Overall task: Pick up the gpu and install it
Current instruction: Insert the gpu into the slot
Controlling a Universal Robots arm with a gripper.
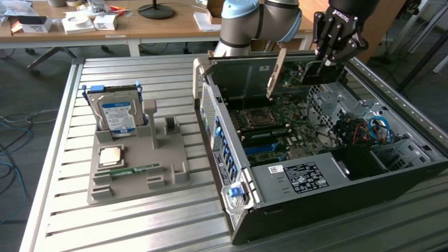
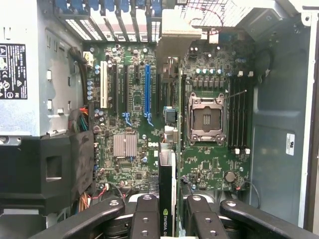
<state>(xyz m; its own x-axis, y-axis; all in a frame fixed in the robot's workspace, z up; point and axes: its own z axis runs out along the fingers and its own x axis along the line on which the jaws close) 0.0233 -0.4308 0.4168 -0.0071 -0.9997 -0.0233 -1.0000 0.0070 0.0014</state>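
My gripper (image 1: 328, 63) hangs over the back of the open computer case (image 1: 231, 157), shut on the gpu (image 1: 302, 76). The gpu is a thin dark card held on edge, with its silver bracket (image 1: 276, 73) hanging towards the exterior view's left. In the wrist view the gpu (image 2: 167, 179) runs edge-on between the black fingers (image 2: 144, 219) of the gripper (image 2: 168, 221), and its bracket (image 2: 179, 30) sits at the far end. Below lies the motherboard (image 2: 129, 99) with a long blue slot (image 2: 147, 92), beside the card's line, and the card is well above the board.
A grey fixture (image 1: 140, 168) on the slatted metal table (image 1: 63, 210) holds an upright hard drive (image 1: 117, 113), a processor (image 1: 112, 156) and a green memory stick (image 1: 129, 170). Inside the case are the power supply (image 1: 297, 176), a drive cage (image 1: 399, 152) and cables. A desk (image 1: 161, 26) stands behind.
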